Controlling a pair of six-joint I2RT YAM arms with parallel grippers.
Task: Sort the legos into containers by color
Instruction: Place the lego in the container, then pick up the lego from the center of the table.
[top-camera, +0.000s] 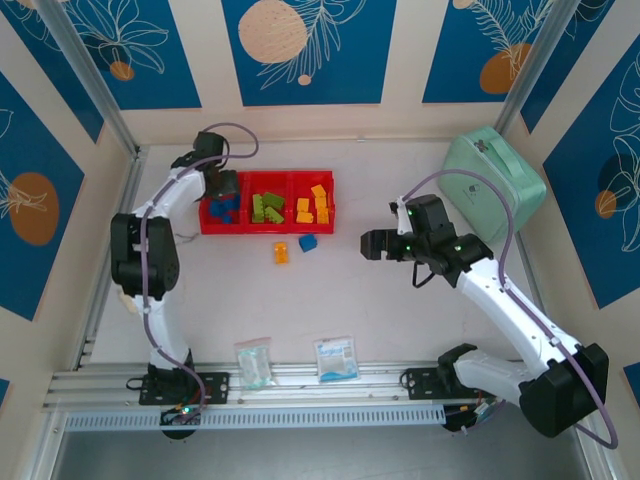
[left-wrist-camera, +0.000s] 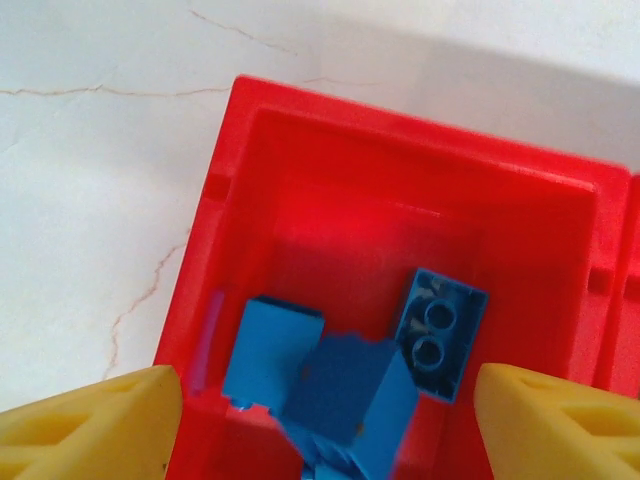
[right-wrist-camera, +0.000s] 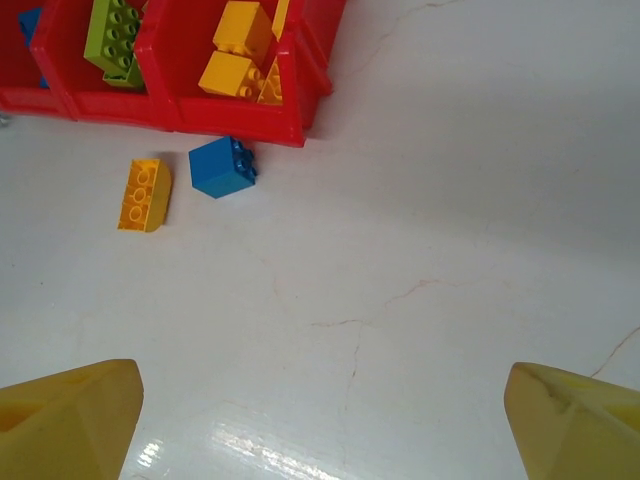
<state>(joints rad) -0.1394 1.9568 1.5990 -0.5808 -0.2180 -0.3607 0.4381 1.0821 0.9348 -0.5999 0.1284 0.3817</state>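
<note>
The red tray (top-camera: 267, 230) of three joined containers lies at the back left. Its left bin (left-wrist-camera: 400, 120) holds blue legos (left-wrist-camera: 268, 345), and one of them (left-wrist-camera: 350, 400) is blurred. Directly above that bin hovers my left gripper (left-wrist-camera: 328, 400), open, its yellow fingers (left-wrist-camera: 100, 420) wide apart and touching no brick. Green legos (top-camera: 266, 208) fill the middle bin and orange-yellow legos (top-camera: 313, 205) the right one. On the table in front of the tray lie a loose orange-yellow lego (right-wrist-camera: 144, 194) and a loose blue lego (right-wrist-camera: 221, 167). My right gripper (top-camera: 368, 245) stands open to their right, over bare table (right-wrist-camera: 325, 400).
A mint green zip case (top-camera: 492, 180) sits at the back right. Two clear packets (top-camera: 253, 362) (top-camera: 336, 358) lie near the front rail. White table stretches between the tray and the packets.
</note>
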